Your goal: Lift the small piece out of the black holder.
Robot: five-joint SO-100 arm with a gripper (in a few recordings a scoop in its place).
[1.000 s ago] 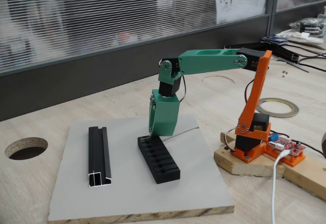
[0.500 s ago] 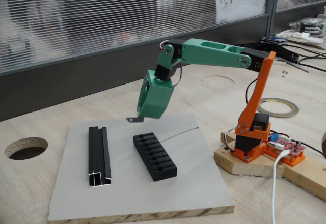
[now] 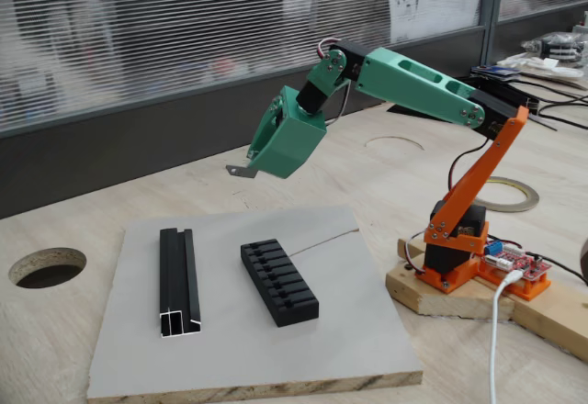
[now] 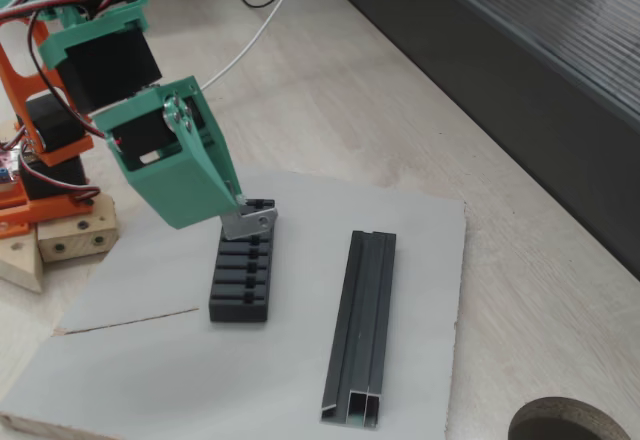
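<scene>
In a fixed view: pincer (image 3: pixel 250 167) raised high, pinching the small piece (image 3: pixel 242 171), well clear above the black holder (image 3: pixel 279 282) on the grey board (image 3: pixel 367 331). In another fixed view: small piece (image 4: pixel 250 220) gripped at the tip, holder (image 4: pixel 243 275) beneath. Lift judged essentially done.

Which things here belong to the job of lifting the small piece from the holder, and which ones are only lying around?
Belong to the job:
- small piece, held in the gripper, in the air
- black holder on the grey board

Only lying around:
- black rail
- thin wire
- tape roll
</scene>
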